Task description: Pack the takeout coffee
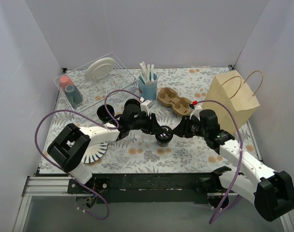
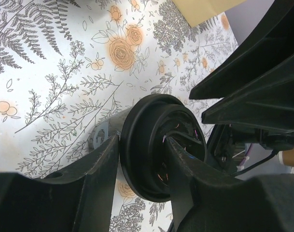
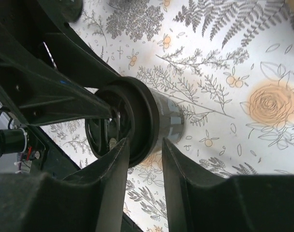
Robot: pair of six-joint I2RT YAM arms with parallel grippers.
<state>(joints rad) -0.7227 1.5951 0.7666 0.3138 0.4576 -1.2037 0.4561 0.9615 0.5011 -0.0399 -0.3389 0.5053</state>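
Top external: cup [image 1: 163,136] sits mid-table, bag [image 1: 232,99] well apart at back right, so nothing's packed yet, whole carry left | left wrist: left claw [image 2: 144,144] clamped on the lid rim | right wrist: right claw [image 3: 146,145] part open beside the lid, not gripping yet; top view hides the left grip

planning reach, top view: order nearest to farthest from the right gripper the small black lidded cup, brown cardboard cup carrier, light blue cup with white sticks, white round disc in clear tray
1. small black lidded cup, at the right gripper
2. brown cardboard cup carrier, just behind
3. light blue cup, back centre
4. white round disc, back left
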